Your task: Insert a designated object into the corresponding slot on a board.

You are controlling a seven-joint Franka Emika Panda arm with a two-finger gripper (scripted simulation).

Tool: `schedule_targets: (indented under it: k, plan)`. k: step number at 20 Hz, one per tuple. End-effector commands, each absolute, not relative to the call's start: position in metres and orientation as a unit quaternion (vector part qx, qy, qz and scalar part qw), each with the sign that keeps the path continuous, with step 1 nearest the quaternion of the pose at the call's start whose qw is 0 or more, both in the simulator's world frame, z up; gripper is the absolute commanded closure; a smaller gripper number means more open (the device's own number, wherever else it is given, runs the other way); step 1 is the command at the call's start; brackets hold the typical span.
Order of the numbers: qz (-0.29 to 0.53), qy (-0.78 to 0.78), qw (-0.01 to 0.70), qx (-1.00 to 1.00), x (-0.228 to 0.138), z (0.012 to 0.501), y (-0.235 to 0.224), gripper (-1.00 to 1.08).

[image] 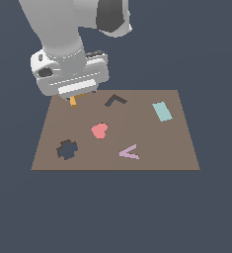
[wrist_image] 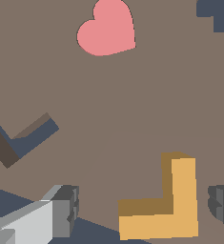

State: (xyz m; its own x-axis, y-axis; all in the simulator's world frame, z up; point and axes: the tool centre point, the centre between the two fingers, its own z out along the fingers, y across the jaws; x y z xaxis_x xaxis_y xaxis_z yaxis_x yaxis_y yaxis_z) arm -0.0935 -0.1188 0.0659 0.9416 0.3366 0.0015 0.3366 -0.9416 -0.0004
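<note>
On the desk: board, brown, flat.
Arm: low over the board's far corner, on the exterior view's left.
Jaws: spread, either side of the orange L-piece, apparently not touching.
L-slot: near, unfilled.

Our arm reaches down from the exterior view's upper left, wrist low and pointing downward. Our gripper has its fingers spread wide apart, closed on nothing.
</note>
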Motion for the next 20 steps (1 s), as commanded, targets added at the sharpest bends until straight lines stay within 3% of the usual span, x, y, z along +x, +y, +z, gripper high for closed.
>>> schedule_targets:
  k: [1,20]
  plan:
    - [-0.001,-0.181,0.0,-0.983,-0.097,0.059,-0.126,-0.92]
    - [0.0,-0.193,0.0,-0.981,-0.1,0.031,-0.137,-0.92]
